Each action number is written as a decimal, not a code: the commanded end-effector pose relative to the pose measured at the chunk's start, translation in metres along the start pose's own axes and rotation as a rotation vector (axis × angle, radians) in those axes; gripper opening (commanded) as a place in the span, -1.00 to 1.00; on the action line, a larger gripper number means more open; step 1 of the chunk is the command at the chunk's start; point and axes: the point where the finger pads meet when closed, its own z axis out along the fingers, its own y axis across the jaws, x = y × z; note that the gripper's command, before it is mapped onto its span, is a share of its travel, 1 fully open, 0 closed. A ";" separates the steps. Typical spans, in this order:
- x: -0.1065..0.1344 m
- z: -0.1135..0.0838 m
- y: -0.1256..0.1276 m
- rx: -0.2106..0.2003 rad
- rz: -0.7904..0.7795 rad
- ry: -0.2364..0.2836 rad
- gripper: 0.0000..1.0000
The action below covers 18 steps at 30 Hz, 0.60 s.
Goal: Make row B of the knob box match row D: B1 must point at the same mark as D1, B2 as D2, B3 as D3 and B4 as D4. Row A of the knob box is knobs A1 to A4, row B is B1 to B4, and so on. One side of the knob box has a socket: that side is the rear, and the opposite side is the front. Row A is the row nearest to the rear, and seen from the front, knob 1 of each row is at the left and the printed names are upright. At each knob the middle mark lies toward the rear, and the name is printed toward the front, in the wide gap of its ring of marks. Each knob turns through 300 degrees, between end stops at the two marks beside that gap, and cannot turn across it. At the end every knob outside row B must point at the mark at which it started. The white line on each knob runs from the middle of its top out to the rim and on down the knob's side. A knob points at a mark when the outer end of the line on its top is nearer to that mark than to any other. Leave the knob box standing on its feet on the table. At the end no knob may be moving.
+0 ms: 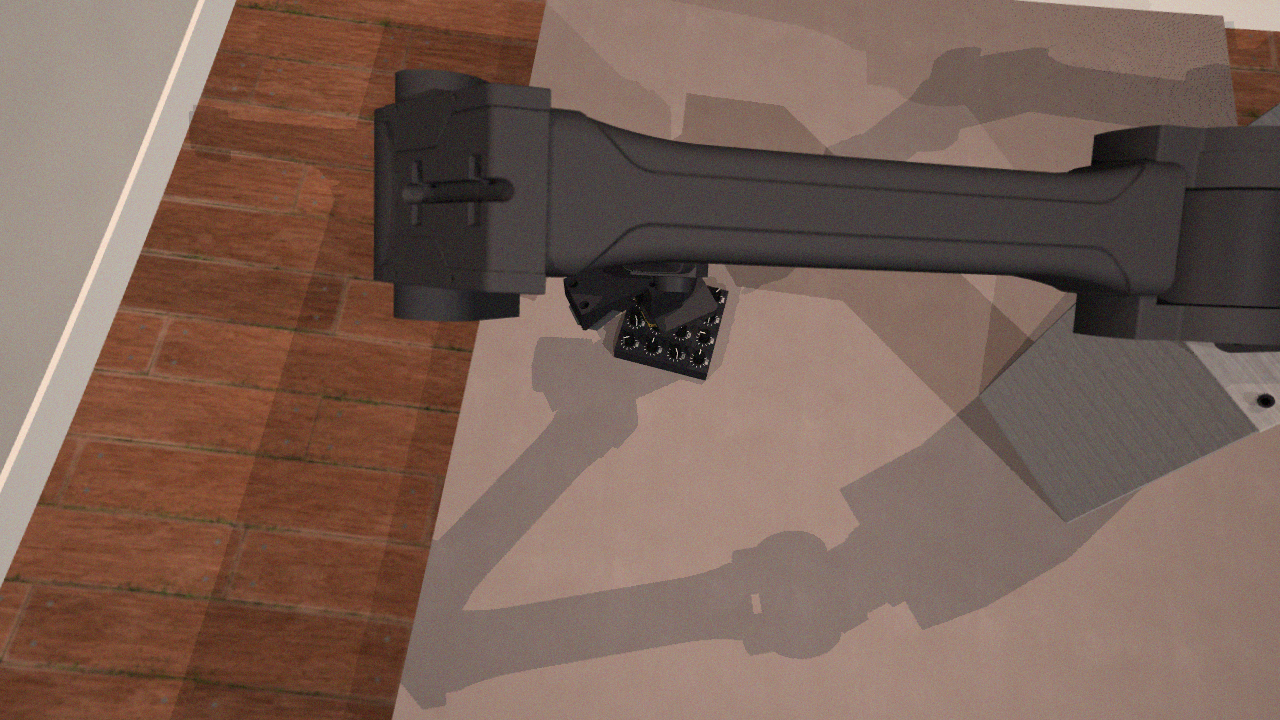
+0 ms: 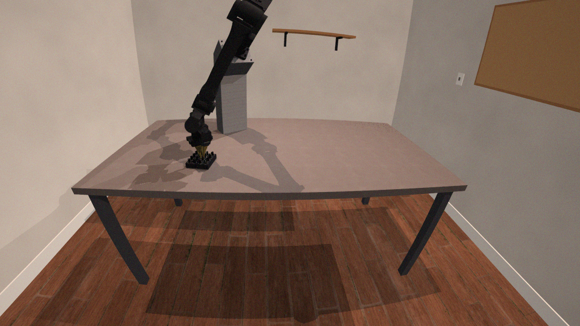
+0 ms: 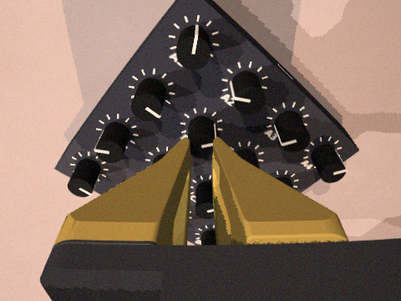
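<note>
Pincer (image 1: 650,320) (image 2: 201,156) (image 3: 201,150) narrow, gripping knob B2 (image 3: 202,130) on the knob box (image 1: 657,365) (image 2: 196,166) (image 3: 160,50); its line aims near three o'clock in your wrist view. D2 seems hidden, so confirm its mark; twist about B2's axis, sparing neighbours.

Matt black, plastic-looking box (image 1: 664,365) (image 2: 197,166) (image 3: 79,151) and knobs beneath smooth, yellow-gold fingers (image 2: 200,151) with a soft sheen. The arm (image 1: 805,205) (image 2: 223,66) looks matt charcoal; the counter (image 1: 716,483) (image 2: 324,158) smooth and dull; the floor (image 1: 268,394) (image 2: 243,263) rough-grained, like reddish wood; the pedestal (image 1: 1118,420) (image 2: 233,105) finely ridged grey.
</note>
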 end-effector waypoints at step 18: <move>0.001 0.004 0.003 -0.009 -0.457 -0.002 -0.84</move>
